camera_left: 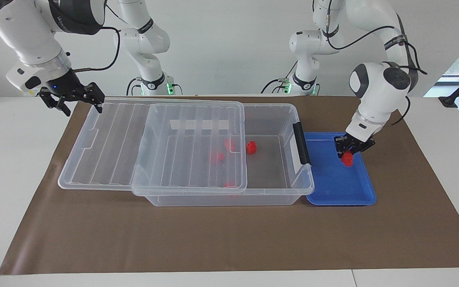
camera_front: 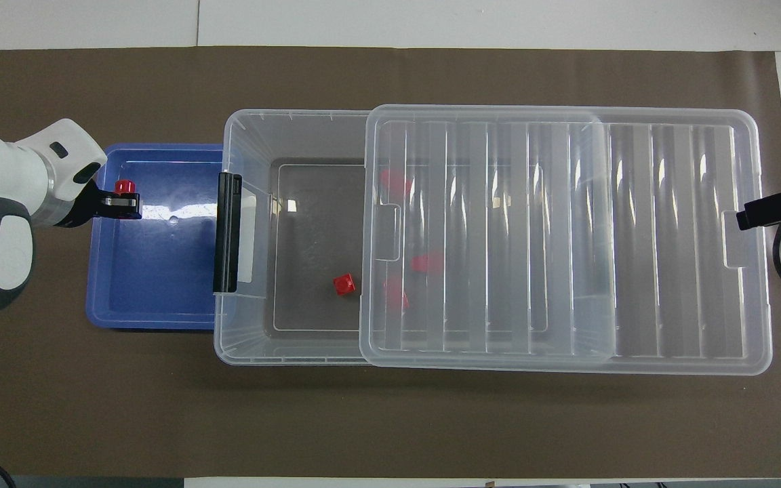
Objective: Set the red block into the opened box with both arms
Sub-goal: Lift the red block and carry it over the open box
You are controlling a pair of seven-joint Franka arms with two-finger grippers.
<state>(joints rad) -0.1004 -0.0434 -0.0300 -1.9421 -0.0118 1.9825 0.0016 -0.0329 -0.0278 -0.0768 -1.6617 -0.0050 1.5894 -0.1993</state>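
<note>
The left claw [camera_left: 348,153] grips the red block [camera_left: 348,159] over the blue tray [camera_left: 343,195], ready for the box [camera_left: 271,167]; the right claw [camera_left: 74,99] hangs released over the slid-back lid [camera_left: 106,147].

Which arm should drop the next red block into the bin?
Left. The left gripper is shut on the red block over the blue tray, beside the box's uncovered end. The right gripper, open, hangs by the slid-back lid.
</note>
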